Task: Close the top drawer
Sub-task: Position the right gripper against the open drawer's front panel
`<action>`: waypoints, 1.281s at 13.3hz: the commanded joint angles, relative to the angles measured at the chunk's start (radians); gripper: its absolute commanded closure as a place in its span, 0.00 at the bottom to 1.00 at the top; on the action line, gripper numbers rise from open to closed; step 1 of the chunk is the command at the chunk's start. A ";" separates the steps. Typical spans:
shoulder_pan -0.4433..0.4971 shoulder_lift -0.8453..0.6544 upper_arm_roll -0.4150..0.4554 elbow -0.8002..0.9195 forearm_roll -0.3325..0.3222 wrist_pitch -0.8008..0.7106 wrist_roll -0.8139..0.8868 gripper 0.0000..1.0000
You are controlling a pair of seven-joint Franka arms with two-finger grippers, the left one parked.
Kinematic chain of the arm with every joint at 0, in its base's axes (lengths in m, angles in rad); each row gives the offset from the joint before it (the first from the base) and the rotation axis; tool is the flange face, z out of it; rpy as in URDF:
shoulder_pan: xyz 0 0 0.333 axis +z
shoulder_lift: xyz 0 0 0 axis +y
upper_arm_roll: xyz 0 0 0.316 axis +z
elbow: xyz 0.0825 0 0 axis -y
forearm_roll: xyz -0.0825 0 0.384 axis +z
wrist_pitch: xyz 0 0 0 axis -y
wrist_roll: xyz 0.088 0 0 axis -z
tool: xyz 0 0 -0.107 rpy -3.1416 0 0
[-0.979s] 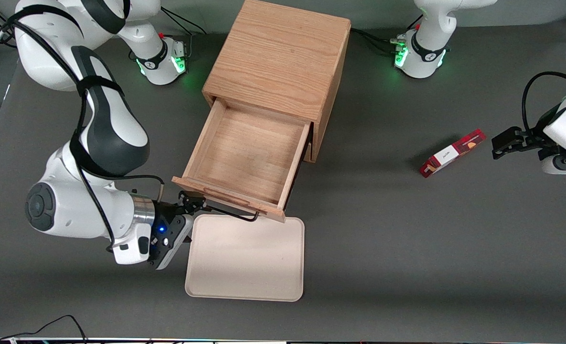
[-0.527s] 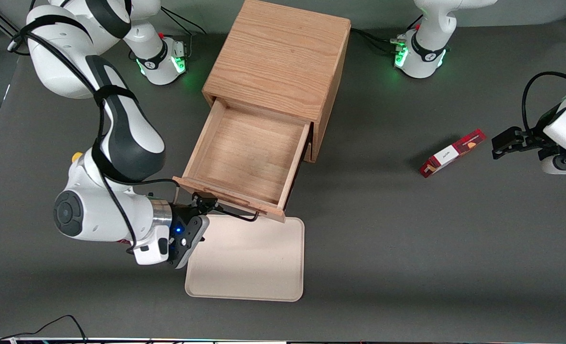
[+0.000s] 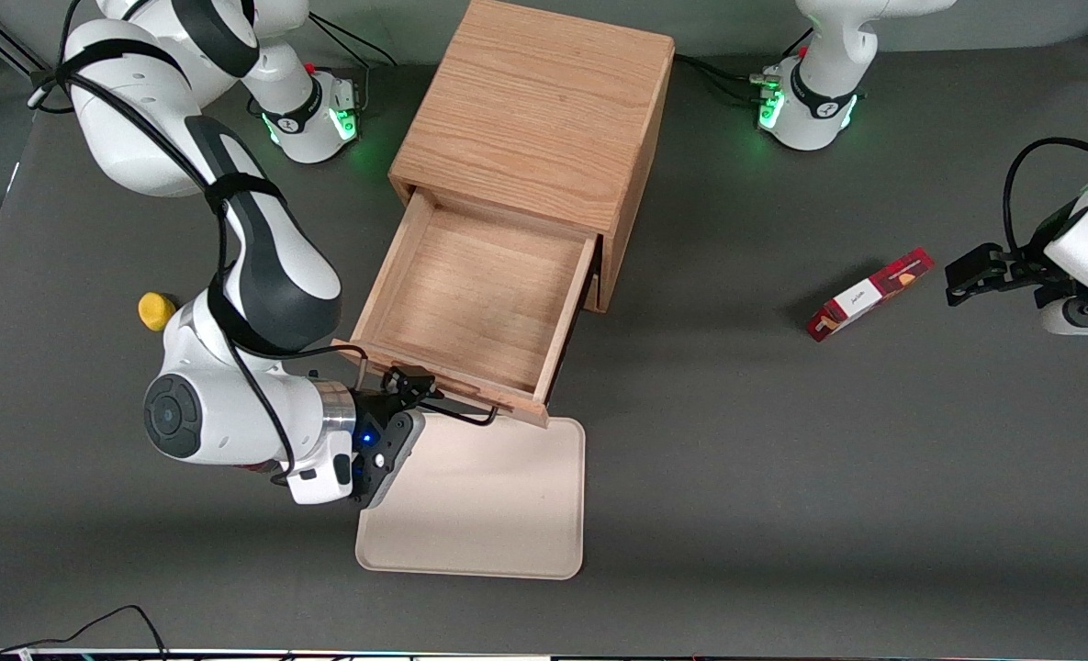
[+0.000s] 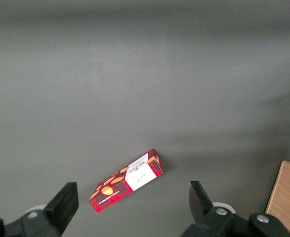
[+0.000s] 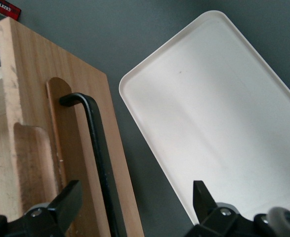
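A: Where is the top drawer?

B: Pulled well out of the oak cabinet, toward the front camera. Its inside shows bare wood. Its front panel faces the camera side, with the black wire handle running along it.

A: And the gripper?

B: Right at the drawer front, at the handle's end nearer the working arm. It sits high above the edge of the cream tray, which lies on the surface directly in front of the drawer and well below its front.

A: Are the fingers clenched?

B: No, they are spread apart. In the right wrist view one tip sits over the drawer front close to the handle, the other over the tray. They are grasping nothing; whether one tip touches the wood, I cannot tell.

A: Anything else on the surface?

B: A small yellow object lies beside the working arm, farther from the camera than the gripper. A red box lies well off toward the parked arm's end; the left wrist view shows it flat on the grey surface.
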 commanded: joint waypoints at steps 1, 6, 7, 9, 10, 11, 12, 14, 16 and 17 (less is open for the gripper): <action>-0.005 -0.004 -0.007 -0.021 0.006 0.017 -0.040 0.00; -0.008 -0.004 -0.026 -0.039 0.006 0.023 -0.068 0.00; -0.003 -0.006 -0.026 -0.050 0.004 0.023 -0.065 0.00; 0.001 -0.011 -0.026 -0.070 0.003 0.038 -0.062 0.00; 0.005 -0.012 -0.026 -0.070 0.000 0.038 -0.062 0.00; 0.006 -0.017 -0.029 -0.075 -0.002 0.038 -0.060 0.00; 0.006 -0.027 -0.029 -0.095 -0.002 0.040 -0.059 0.00; 0.009 -0.056 -0.029 -0.139 0.001 0.072 -0.056 0.00; 0.012 -0.098 -0.029 -0.212 0.001 0.110 -0.043 0.00; 0.011 -0.121 -0.029 -0.254 0.003 0.134 -0.042 0.00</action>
